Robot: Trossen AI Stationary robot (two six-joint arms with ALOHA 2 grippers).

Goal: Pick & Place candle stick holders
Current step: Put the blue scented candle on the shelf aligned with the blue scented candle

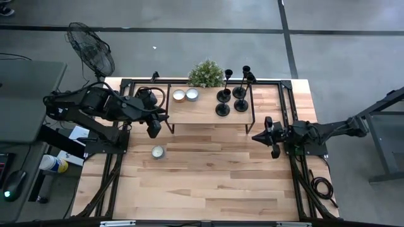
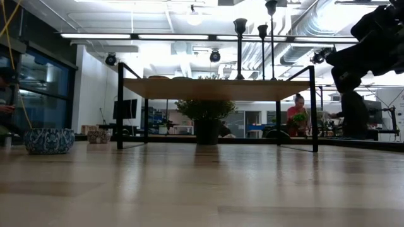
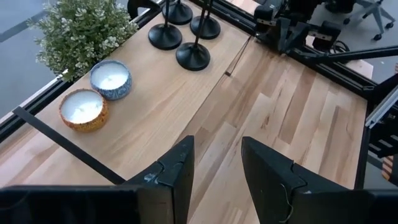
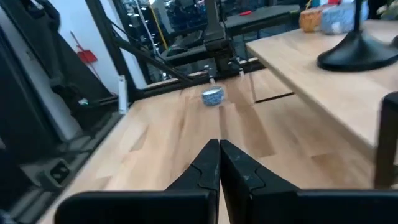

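Note:
Four matte-black candle stick holders [image 1: 231, 99] stand by their round bases on the right end of a raised wooden shelf [image 1: 202, 108]. They also show in the left wrist view [image 3: 185, 38], and their stems show in the low view [image 2: 240, 49]. My left gripper [image 1: 154, 132] is open and empty, hovering by the shelf's near left corner; its fingers [image 3: 214, 168] stand apart. My right gripper [image 1: 257, 136] is shut and empty, near the shelf's near right leg; it shows in its own wrist view [image 4: 219, 163]. One holder's base [image 4: 357, 55] shows there.
On the shelf's left part stand two candle tins, one blue [image 3: 111, 78] and one orange [image 3: 83, 109]; a small potted plant stands on the table behind the shelf. Another blue tin [image 1: 158, 152] sits on the table on the near side of my left gripper. The shelf's black frame legs [image 1: 250, 116] stand nearby.

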